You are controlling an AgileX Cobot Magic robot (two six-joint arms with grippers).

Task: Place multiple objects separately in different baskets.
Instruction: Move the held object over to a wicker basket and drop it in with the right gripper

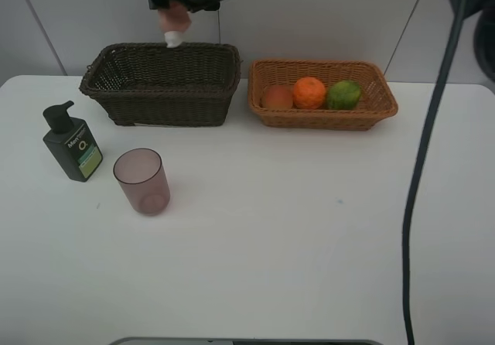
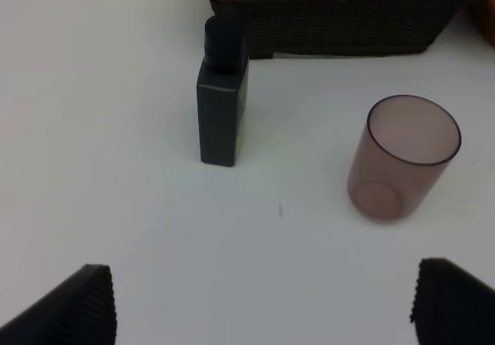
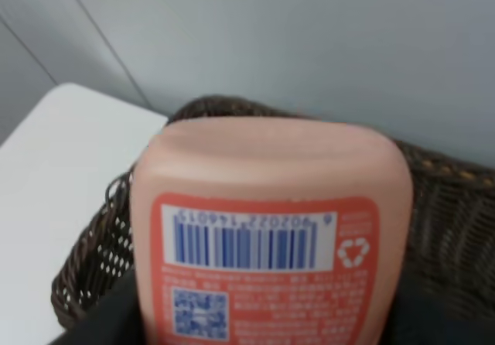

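The right gripper (image 1: 176,8) is clamping the pink tube (image 3: 271,244) cap-down over the dark basket (image 1: 162,90) at 11 o'clock (probably for dropping it inside); the left gripper (image 2: 267,314) is hovering wide open, holding nothing

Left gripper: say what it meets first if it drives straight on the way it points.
The left gripper would probably meet bare table, in the gap between the pump bottle and the cup; the dark basket lies beyond. Depth is unclear.
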